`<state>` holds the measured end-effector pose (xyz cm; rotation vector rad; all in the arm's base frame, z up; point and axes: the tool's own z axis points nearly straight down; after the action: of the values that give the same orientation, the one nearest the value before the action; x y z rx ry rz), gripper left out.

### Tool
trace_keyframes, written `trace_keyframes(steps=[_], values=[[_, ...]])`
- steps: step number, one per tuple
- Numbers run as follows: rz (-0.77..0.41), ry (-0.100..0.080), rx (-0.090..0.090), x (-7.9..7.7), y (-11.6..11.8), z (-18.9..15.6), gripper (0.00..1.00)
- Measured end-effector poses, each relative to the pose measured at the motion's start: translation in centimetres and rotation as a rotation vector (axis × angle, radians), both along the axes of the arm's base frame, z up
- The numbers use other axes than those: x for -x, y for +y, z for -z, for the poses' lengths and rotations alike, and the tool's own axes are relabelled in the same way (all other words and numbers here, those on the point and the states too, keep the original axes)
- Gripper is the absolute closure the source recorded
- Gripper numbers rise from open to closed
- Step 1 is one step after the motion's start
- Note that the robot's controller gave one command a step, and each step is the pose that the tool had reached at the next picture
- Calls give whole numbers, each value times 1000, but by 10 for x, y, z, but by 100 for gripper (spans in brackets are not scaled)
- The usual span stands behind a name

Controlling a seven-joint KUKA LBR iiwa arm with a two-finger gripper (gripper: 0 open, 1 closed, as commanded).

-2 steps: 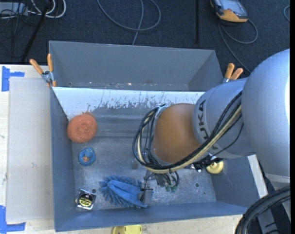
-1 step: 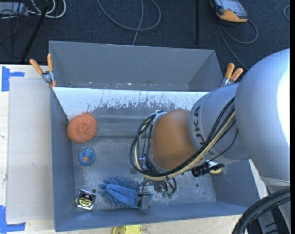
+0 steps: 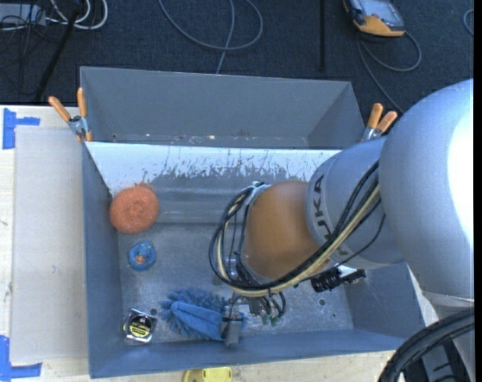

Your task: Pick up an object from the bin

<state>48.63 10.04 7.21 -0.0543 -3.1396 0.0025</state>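
The gripper (image 3: 231, 329) is low at the right end of a blue fluffy duster (image 3: 192, 315), by the front wall of the bin (image 3: 217, 118).

The duster lies flat on the bin floor, in the front middle. Its long side runs left to right, almost along the front wall. Its left end points toward a small yellow and black tape measure (image 3: 139, 325), and its right end sits at the gripper. I cannot tell if the gripper is open or closed, or if it touches the duster. 2 things could go wrong, I think. A grab at just 1 end could catch only fluff, so the soft duster might hang down and slip out. The wall is also very close, so the gripper could bump it. An orange scrub ball (image 3: 134, 208) and a small blue round toy (image 3: 141, 255) lie well apart at the left.
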Motion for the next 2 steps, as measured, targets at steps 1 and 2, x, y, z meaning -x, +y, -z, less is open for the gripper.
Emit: trace_keyframes(steps=[1,2], values=[[-113,2,-2,1,-2,-22,0],[-183,-2,-2,2,11,-17,0]])
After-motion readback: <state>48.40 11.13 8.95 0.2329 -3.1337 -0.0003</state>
